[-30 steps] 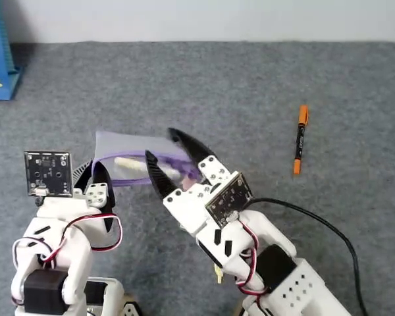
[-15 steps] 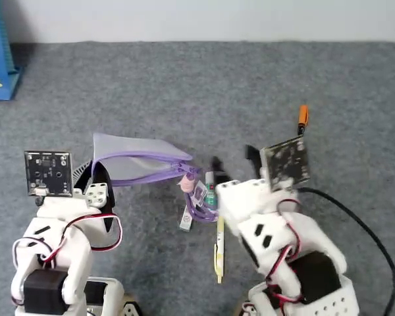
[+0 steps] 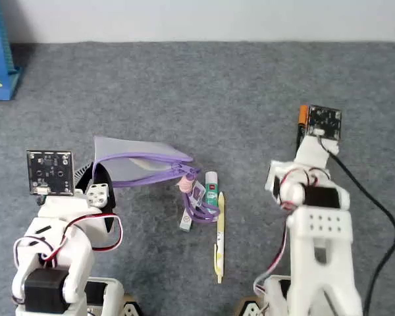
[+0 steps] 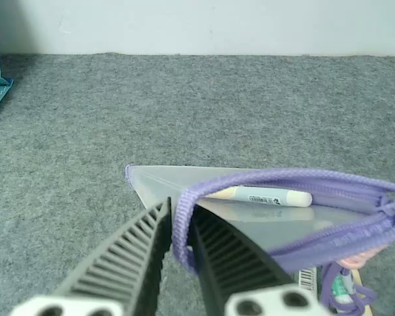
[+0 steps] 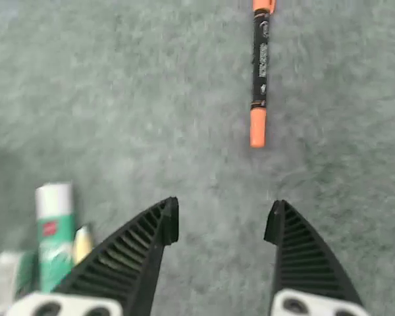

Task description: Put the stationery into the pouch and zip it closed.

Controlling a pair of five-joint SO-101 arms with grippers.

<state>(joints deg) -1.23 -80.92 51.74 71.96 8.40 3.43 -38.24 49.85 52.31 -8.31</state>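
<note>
R pincer (image 5: 225,204) swung off pouch (image 3: 133,168) toward marker (image 5: 259,72), wide open, empty.

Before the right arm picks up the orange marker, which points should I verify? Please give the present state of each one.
1. Left gripper shut on the pouch: ok, it clamps the purple zipper band.
2. Pouch mouth open: ok, the white marker inside shows through the gap.
3. Right gripper open and empty: ok.
4. Orange marker free to grasp: ok, it lies alone on the carpet.
5. Right gripper over the orange marker: not ok, the marker lies farther ahead.
6. All stationery inside: not ok, the glue stick and yellow pen lie beside the pouch.
</note>
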